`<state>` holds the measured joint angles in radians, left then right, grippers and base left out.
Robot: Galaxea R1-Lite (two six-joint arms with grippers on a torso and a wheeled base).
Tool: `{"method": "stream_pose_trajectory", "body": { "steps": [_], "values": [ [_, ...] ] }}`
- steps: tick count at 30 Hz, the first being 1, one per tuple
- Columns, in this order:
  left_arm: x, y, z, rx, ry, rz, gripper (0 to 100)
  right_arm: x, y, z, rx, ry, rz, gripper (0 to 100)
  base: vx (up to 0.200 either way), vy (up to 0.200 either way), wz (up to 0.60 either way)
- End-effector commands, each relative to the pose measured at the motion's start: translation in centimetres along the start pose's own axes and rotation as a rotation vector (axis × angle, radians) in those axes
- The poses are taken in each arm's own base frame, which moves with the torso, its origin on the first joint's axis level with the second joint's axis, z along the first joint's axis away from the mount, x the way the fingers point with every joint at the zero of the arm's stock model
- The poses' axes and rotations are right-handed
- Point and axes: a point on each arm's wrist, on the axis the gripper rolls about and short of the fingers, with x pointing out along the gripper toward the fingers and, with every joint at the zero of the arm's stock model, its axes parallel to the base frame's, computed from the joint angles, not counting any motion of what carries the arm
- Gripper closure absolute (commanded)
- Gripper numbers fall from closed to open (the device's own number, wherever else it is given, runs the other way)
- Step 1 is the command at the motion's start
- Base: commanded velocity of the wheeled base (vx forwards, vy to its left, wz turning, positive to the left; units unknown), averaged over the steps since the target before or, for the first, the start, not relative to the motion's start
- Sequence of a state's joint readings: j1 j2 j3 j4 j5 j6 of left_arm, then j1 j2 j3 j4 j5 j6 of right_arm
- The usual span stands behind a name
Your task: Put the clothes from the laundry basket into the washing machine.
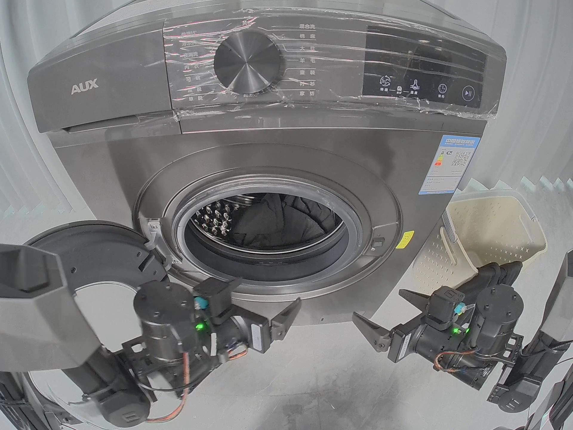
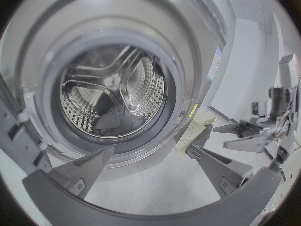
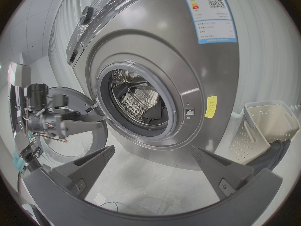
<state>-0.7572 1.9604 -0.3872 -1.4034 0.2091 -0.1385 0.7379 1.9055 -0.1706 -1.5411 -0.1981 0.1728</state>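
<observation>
Both our left claw [image 2: 150, 150] and right claw [image 3: 151, 149] stand wide and empty, and we judge the dark grey cloth [image 3: 271, 154] spilling from the cream perforated plastic laundry basket [image 3: 250, 138] beside the grey metal washing machine [image 1: 286, 144] light and limp, best pinched at a bunched fold.

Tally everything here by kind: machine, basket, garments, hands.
Washing machine: 1
Laundry basket: 1
Dark garments: 2, one in the drum, one hanging from the basket
Hands: 2, left hand, right hand, both open
Total: 6
</observation>
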Motion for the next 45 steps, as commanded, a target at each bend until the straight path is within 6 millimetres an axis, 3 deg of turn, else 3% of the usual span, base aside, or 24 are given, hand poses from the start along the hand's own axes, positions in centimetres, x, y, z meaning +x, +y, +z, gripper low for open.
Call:
{"method": "stream_pose_trajectory", "body": {
  "steps": [1, 7, 14, 24, 32, 40, 41, 45],
  "values": [
    [-6.9, 0.9, 2.7, -0.042, -0.094, -0.017, 0, -1.7, -0.8, 1.9, 0.015, -0.081, -0.038, 0, 0.0, 0.0, 0.0],
    [-9.1, 1.5, 3.0, -0.048, -0.119, 0.0, 0, -3.9, -1.6, 1.9, 0.02, -0.081, -0.061, 0, 0.0, 0.0, 0.0],
    [-10.8, 1.9, 3.7, -0.046, -0.167, 0.007, 0, -6.1, -2.4, 2.6, 0.004, -0.119, -0.089, 0, -0.2, 0.0, 0.0],
    [-14.2, 3.2, 3.5, 0.0, -0.19, 0.048, 0, -7.7, -3.3, 3.2, -0.021, -0.121, -0.138, 0, -0.2, 0.0, 0.0],
    [-17.4, 4.1, 3.9, 0.025, -0.199, 0.08, 0, -11.8, -3.9, 2.4, -0.02, 0.004, -0.287, 0, -0.2, 0.0, 0.0],
    [-21.3, 5.3, 2.3, 0.03, -0.118, 0.138, 0, -14.6, -4.8, 2.9, 0.07, -0.083, -0.39, 0, -0.125, 0.0, 0.0],
    [-22.8, 5.6, 1.6, 0.023, -0.107, 0.159, 0, -15.7, -5.0, 2.9, 0.079, -0.106, -0.414, 0, 0.0, 0.0, 0.0],
    [-25.1, 6.1, 0.3, 0.014, -0.114, 0.198, 0, -17.9, -5.3, 2.0, 0.085, -0.089, -0.438, 0, 0.0, 0.0, 0.0]
  ]
}}
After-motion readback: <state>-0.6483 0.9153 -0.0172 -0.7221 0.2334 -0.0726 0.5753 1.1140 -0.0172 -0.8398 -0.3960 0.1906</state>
